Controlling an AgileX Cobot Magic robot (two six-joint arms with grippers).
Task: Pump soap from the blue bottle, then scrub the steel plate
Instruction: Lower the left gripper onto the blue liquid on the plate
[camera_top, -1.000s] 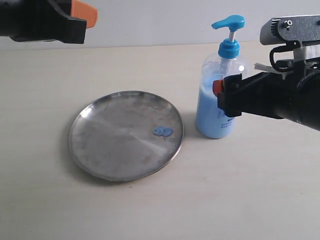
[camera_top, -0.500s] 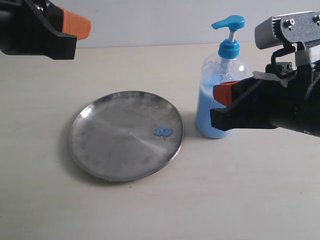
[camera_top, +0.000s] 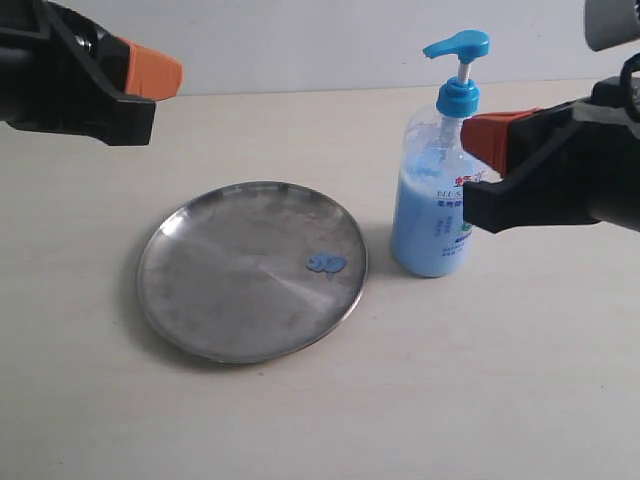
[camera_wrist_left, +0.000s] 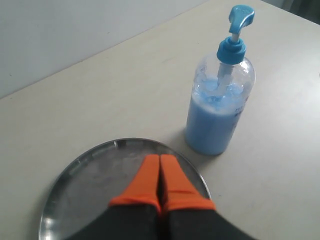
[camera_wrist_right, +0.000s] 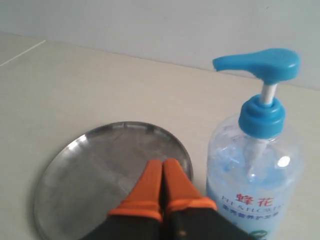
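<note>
The steel plate (camera_top: 252, 270) lies flat on the table, with a small blob of blue soap (camera_top: 326, 263) near its right rim. To its right stands the blue bottle (camera_top: 437, 185), upright, pump head (camera_top: 458, 46) raised. My right gripper (camera_top: 468, 137) hovers in front of the bottle's upper right, orange fingers pressed together and empty. My left gripper (camera_top: 172, 70) hangs high at the far left, shut on nothing. In the wrist views the plate (camera_wrist_left: 80, 185) (camera_wrist_right: 90, 170) and bottle (camera_wrist_left: 217, 107) (camera_wrist_right: 255, 165) show beyond the closed left gripper (camera_wrist_left: 159, 159) and right gripper (camera_wrist_right: 163, 163).
A pale beige tabletop (camera_top: 300, 420) stretches round the plate and bottle. A light wall (camera_top: 300, 40) runs along the back edge of the table.
My right gripper has shut, let go of the bottle's side, and risen up and to the right. The left gripper shifted slightly down and left. Plate, soap and bottle stayed put.
</note>
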